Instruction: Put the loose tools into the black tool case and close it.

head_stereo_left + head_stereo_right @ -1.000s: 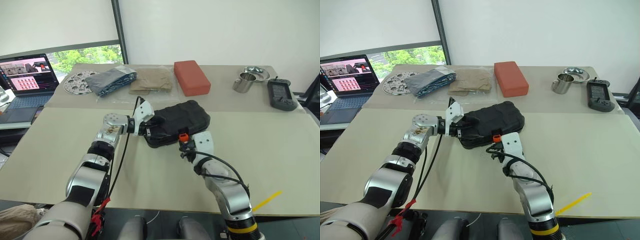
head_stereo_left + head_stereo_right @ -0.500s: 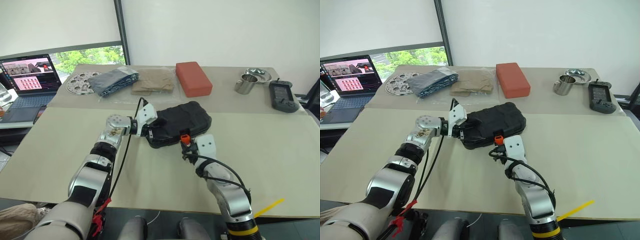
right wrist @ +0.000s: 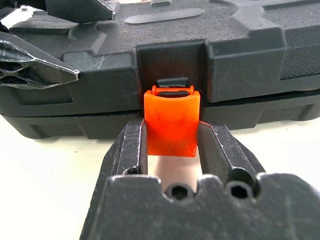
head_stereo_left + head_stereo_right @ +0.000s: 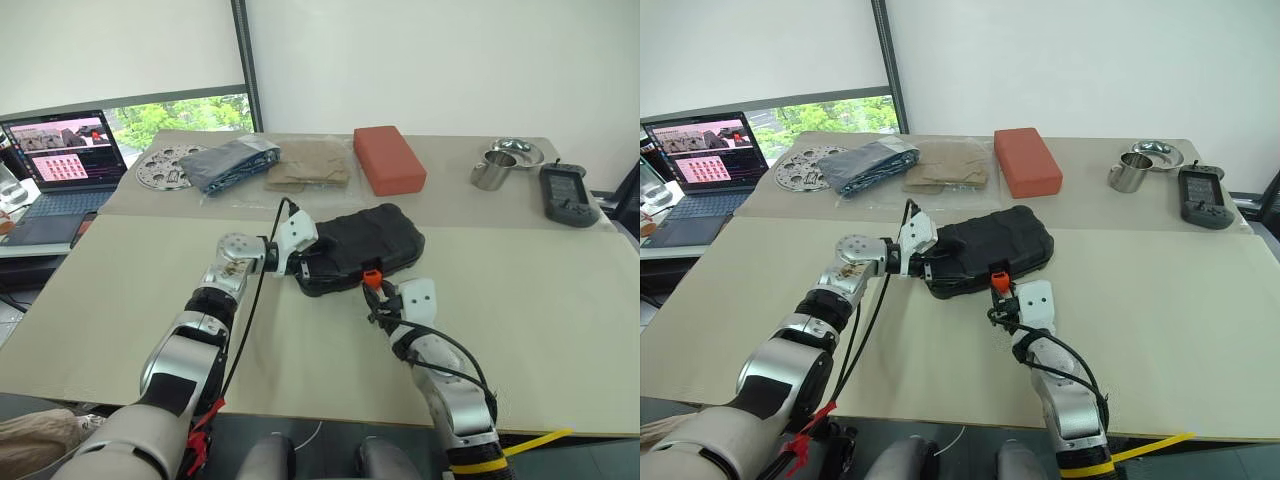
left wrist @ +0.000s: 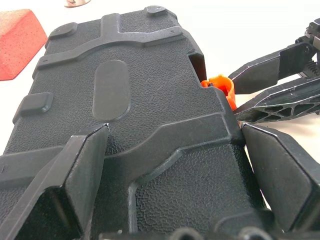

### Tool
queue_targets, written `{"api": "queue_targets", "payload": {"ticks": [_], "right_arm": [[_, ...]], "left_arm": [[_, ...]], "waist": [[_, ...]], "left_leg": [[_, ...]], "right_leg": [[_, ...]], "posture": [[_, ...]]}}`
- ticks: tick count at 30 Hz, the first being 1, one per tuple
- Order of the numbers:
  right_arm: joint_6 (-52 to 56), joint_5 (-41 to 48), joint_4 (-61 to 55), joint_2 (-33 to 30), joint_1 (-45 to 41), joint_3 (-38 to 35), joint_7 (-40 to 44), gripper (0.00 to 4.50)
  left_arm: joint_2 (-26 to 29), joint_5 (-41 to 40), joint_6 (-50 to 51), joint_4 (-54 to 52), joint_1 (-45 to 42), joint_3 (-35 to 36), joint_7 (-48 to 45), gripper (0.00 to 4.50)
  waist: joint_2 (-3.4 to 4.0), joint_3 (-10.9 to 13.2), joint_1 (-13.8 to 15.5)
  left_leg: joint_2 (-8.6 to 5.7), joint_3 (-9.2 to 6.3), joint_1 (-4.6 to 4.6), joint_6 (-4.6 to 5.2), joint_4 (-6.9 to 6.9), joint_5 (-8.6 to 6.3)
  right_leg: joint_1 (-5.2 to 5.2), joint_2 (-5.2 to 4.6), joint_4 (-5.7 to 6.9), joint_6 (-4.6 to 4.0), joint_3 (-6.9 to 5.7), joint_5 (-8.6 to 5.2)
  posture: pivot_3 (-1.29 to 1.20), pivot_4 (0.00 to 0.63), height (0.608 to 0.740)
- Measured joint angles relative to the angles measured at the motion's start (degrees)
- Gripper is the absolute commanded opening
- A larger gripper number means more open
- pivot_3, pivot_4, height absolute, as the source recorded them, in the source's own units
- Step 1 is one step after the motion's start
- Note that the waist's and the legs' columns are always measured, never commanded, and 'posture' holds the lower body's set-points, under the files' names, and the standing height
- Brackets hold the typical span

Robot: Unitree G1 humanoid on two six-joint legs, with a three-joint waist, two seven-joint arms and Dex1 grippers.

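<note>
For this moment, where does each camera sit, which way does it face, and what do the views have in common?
Head stereo pair: on the head, looking forward and down at the closed black tool case on the table; both arms show.
Left wrist: along the left end effector, fingers spread across the case lid.
Right wrist: along the right end effector, fingers on either side of the orange latch.
Shared: case and latch appear in all; the red block in the head and left wrist views.

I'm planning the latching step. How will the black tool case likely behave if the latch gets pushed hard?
The black tool case looks like stiff moulded plastic, so it should not flex. Lying flat on the table, it seems unlikely to tip, though it may slide. The left gripper straddling its end probably braces it while the right gripper works the orange latch.
</note>
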Motion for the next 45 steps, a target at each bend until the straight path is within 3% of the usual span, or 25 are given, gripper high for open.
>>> {"api": "queue_targets", "payload": {"ticks": [10, 17, 21, 35, 45], "right_arm": [[-12.3, -1.2, 8.9, -0.3, -0.7, -0.1, 1.0, 1.23], [-15.0, -1.2, 10.9, -0.5, -0.9, -0.2, 1.3, 1.23], [-15.0, -1.1, 10.8, -0.9, -1.2, -0.7, 1.9, 2.61], [-4.0, -2.3, 5.0, -4.2, -1.0, 0.1, 3.4, 2.61], [3.1, -2.4, 3.0, -3.0, -2.5, 0.9, 3.1, 2.61]], "left_arm": [[-0.1, 0.9, 0.0, 0.0, 0.1, 0.0, 0.5, 4.50], [0.0, 1.0, 0.0, 0.0, 0.2, 0.0, 0.6, 4.50], [0.0, 1.1, 0.0, 0.0, 0.4, 0.0, 0.7, 4.50], [0.0, 1.4, 0.0, 0.0, 0.6, 0.0, 1.0, 4.50], [-0.1, 1.5, 0.0, 0.0, 0.7, 0.0, 1.0, 4.50]], "waist": [[-0.07, -0.1, 0.0], [-0.09, -0.1, -0.1], [-0.21, -0.2, -0.1], [-0.27, -0.6, -0.2], [-0.29, -0.6, -0.1]], "left_leg": [[-0.11, -0.01, 0.12, 0.03, -0.01, 0.02], [-0.10, -0.02, 0.14, 0.04, -0.01, 0.03], [-0.08, -0.02, 0.15, 0.04, -0.01, 0.02], [0.01, -0.02, 0.12, 0.04, -0.04, 0.02], [0.01, -0.02, 0.10, 0.04, -0.04, 0.02]], "right_leg": [[0.08, -0.04, 0.01, 0.00, 0.03, 0.00], [0.09, -0.04, 0.02, 0.00, 0.06, 0.00], [0.09, -0.04, 0.02, 0.00, 0.06, 0.00], [0.08, -0.03, 0.00, 0.00, 0.07, 0.00], [0.06, -0.04, -0.03, 0.00, 0.07, -0.01]], "posture": [[0.00, 0.150, 0.740], [0.00, 0.150, 0.740], [0.00, 0.150, 0.740], [0.00, 0.150, 0.740], [0.00, 0.150, 0.740]]}}
